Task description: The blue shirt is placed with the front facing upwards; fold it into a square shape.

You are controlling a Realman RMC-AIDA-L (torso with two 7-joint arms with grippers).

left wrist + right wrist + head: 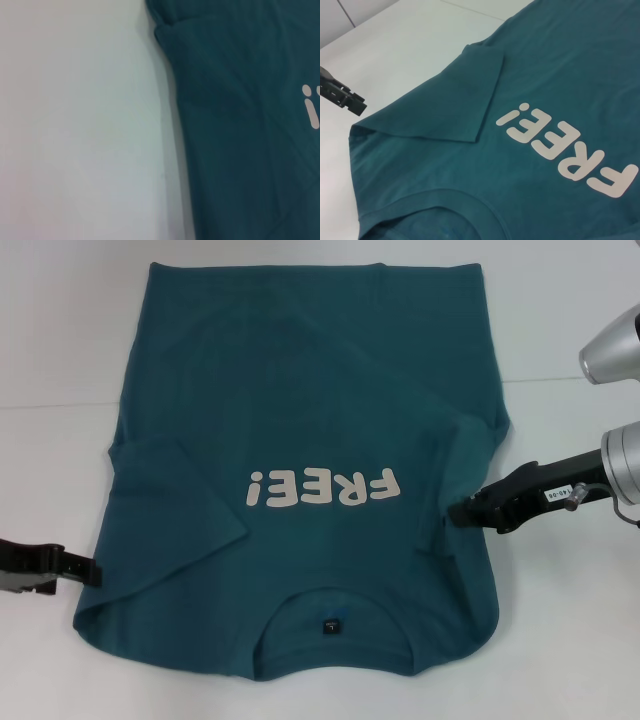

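The blue shirt (300,420) lies flat on the white table with its front up and the white "FREE!" lettering (325,487) showing. Its collar and small dark neck tag (331,624) are at the near edge. Both sleeves are folded inward onto the body, and the left sleeve (465,95) forms a flap beside the lettering. My left gripper (92,571) sits low on the table, just at the shirt's left edge near the shoulder. My right gripper (455,512) reaches in from the right, its tip over the folded right sleeve (470,455).
The white table (60,340) surrounds the shirt with bare surface on the left and right. A seam or edge line (570,378) crosses the table behind the shirt's middle. My right arm's silver joints (620,450) stand at the right.
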